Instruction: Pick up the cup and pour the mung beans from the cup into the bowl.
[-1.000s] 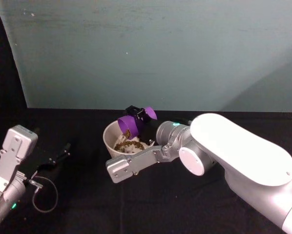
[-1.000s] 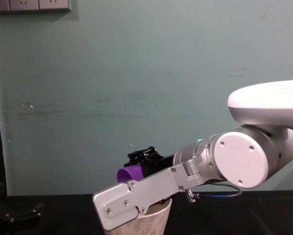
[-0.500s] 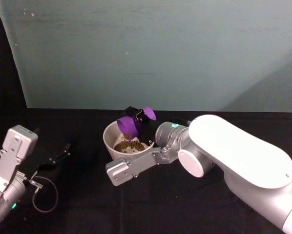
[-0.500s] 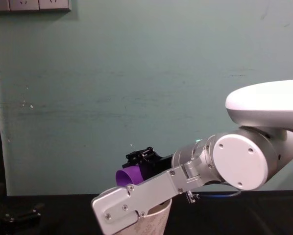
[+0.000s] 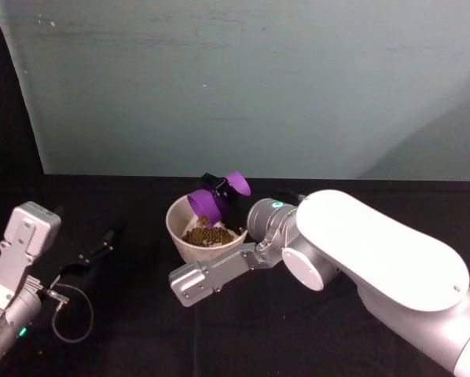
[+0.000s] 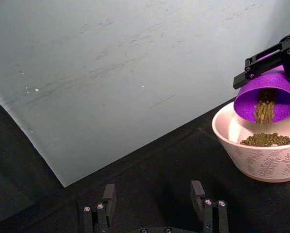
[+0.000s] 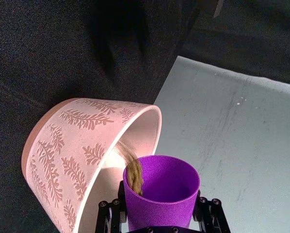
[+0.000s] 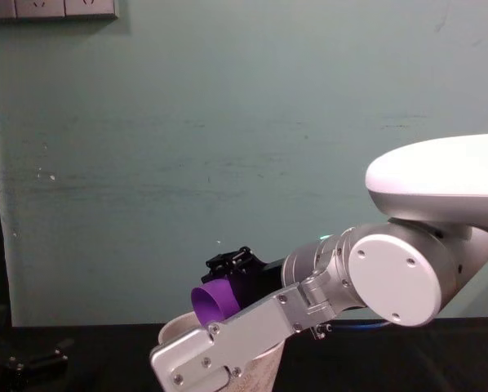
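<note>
The purple cup hangs tipped on its side over the far rim of the bowl, mouth down towards it. My right gripper is shut on the cup. Mung beans stream from the cup's mouth onto the pile of beans inside the cream leaf-patterned bowl. The right wrist view shows the cup between the gripper's fingers and beans sliding over its lip into the bowl. In the chest view the cup sits just above the bowl. My left gripper rests open at the table's left.
My right arm's white shell and grey link stand just in front of and to the right of the bowl. A cable loop lies by the left arm. A teal wall closes the black table's far side.
The cup has tipped a little further and shifted slightly left over the bowl. The bean pile in the bowl has grown. The left arm has not moved.
</note>
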Robot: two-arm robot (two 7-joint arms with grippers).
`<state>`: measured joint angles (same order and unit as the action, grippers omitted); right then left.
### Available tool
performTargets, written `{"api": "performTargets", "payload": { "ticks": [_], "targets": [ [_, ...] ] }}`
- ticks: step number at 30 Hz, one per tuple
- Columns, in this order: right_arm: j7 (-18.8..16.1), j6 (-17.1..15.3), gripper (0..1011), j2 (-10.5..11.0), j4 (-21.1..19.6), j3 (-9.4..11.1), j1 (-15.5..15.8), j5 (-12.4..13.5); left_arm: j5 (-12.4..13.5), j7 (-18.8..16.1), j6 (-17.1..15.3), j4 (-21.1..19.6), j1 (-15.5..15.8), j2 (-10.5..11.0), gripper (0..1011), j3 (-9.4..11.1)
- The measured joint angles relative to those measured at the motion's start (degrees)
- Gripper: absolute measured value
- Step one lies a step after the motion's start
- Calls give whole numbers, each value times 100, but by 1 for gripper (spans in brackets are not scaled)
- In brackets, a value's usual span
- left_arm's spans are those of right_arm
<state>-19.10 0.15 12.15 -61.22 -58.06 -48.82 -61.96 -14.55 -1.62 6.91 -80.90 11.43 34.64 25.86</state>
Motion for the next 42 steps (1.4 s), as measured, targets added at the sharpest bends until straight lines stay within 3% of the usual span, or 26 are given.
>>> {"api": "performTargets", "payload": {
  "ticks": [8,28,37,42],
  "targets": [
    [36,-57,732,25,-77,-59,4,-154,0,0,0,0,0,0,1011,0],
    [12,-340,733,63,-270,-422,-20,-993,0,0,0,0,0,0,1011,0],
    [13,-343,733,64,-299,-370,4,-1025,0,0,0,0,0,0,1011,0],
    [92,-301,732,78,-327,-98,110,-695,0,0,0,0,0,0,1011,0]
  ]
}}
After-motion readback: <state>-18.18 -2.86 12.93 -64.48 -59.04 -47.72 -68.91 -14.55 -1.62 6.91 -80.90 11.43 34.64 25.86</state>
